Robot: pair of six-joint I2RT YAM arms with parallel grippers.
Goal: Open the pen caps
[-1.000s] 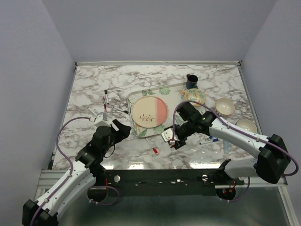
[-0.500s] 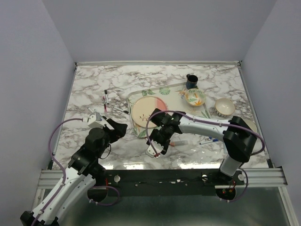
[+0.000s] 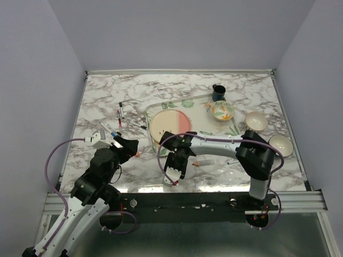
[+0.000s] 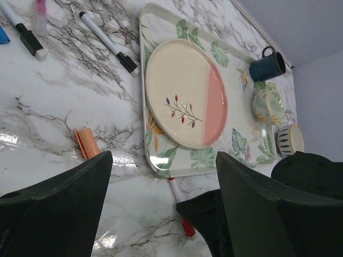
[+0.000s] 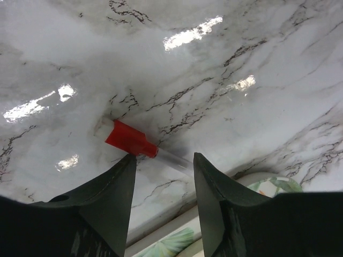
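Note:
A white pen with a red pen cap [image 5: 131,140] lies on the marble in front of the tray, its barrel [image 5: 174,159] running back toward the tray. My right gripper [image 5: 163,167] is open and low over it, one finger on each side of the barrel just behind the cap. From above, this gripper [image 3: 172,174] hides most of that pen. My left gripper [image 4: 163,158] is wide open and holds nothing, hovering left of the tray [image 4: 143,96]. An orange cap [image 4: 86,143] lies beyond its left finger. The same red-capped pen [image 4: 186,227] shows low in the left wrist view.
A pink-and-cream plate [image 3: 170,127] sits on the leafy tray [image 3: 153,110], with a dark mug [image 3: 218,92] and a bowl [image 3: 222,111]. Two bowls [image 3: 256,121] stand on the right. Black-capped markers [image 4: 110,43] and blue pens [image 3: 110,130] lie left; more pens [image 3: 202,161] lie right.
My right arm swung left and toward the near edge, down over the red-capped pen, its jaws narrowing a little. My left arm drew back slightly to the left.

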